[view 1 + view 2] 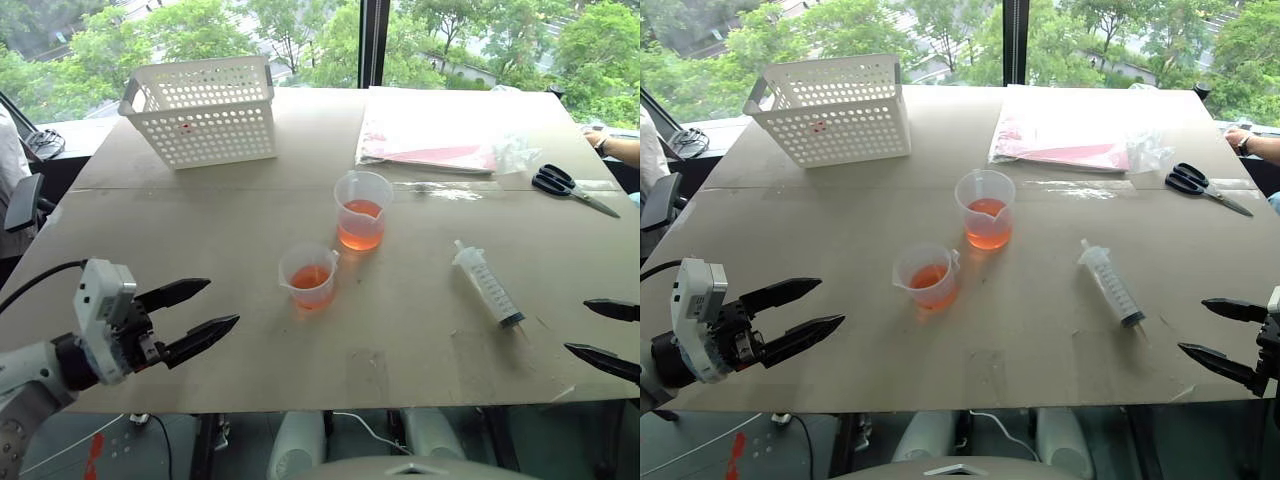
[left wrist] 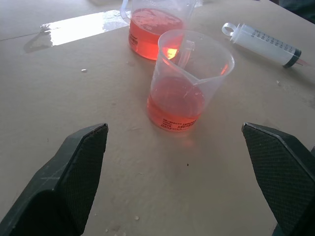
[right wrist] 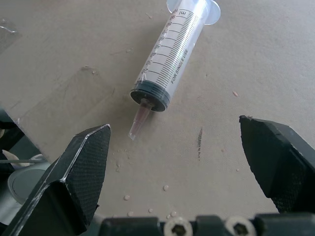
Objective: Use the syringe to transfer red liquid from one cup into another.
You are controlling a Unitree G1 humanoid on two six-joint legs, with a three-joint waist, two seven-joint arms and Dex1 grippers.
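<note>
The clear syringe [image 1: 488,284] lies flat on the table at the right, tip toward the front edge; its marked barrel [image 3: 173,59] lies a short way beyond my right fingertips. The taller cup [image 1: 362,210] stands mid-table with red liquid [image 1: 361,225] in its lower part. In front of it and to its left stands the shorter cup [image 1: 309,275], also holding some red liquid [image 2: 175,104]. My left gripper [image 1: 200,310] hovers open at the front left, empty, pointing toward the cups. At the front right edge my right gripper [image 1: 606,332] is open and empty, just right of the syringe's tip.
A white perforated basket [image 1: 205,110] stands at the back left. A plastic-wrapped pink and white packet [image 1: 440,135] lies at the back right, with black scissors [image 1: 568,186] beside it. A person's hand [image 1: 612,145] rests at the far right edge.
</note>
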